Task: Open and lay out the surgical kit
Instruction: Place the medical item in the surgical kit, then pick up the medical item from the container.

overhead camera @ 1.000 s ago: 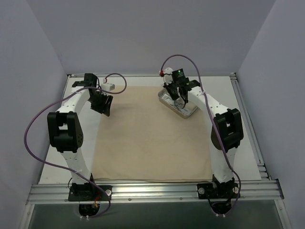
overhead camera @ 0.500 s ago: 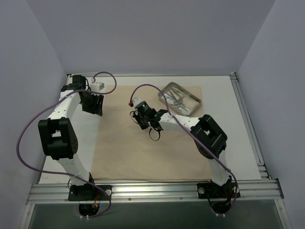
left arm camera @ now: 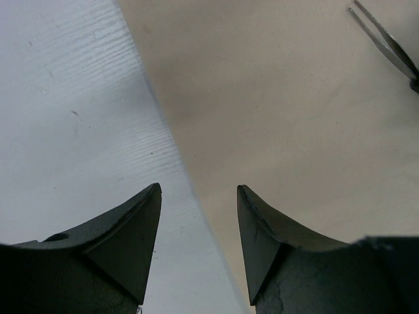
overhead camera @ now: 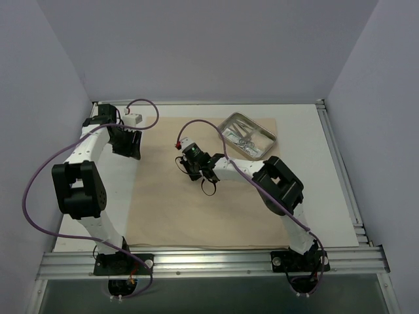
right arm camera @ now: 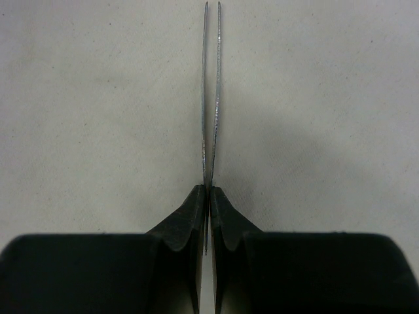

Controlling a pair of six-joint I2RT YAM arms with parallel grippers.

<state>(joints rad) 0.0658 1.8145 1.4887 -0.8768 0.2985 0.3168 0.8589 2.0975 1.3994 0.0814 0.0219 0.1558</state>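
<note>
- The right gripper [right arm camera: 208,196] was clamped shut on the tweezers [right arm camera: 210,98], pinching them at the joined back end. My guess is that's so the thin legs stick out clear in front and can go down flat.
- In the wrist view the tweezers' long axis ran straight out from the fingers, in line with the gripper. The two tips pointed away from it, nearly touching.
- They sat low over the middle-left of the cloth wrap [overhead camera: 196,209], which lay spread flat on the table [overhead camera: 314,170]. I couldn't tell if they were touching the fabric.
- The steel tray [overhead camera: 256,125] sat at the far right corner of the cloth, well apart from the tweezers. There were more metal instruments inside, too small to sort out.
- The left gripper [left arm camera: 199,190] had its jaws apart and nothing in them. It hung over the cloth's left edge, probably just parked out of the way.
</note>
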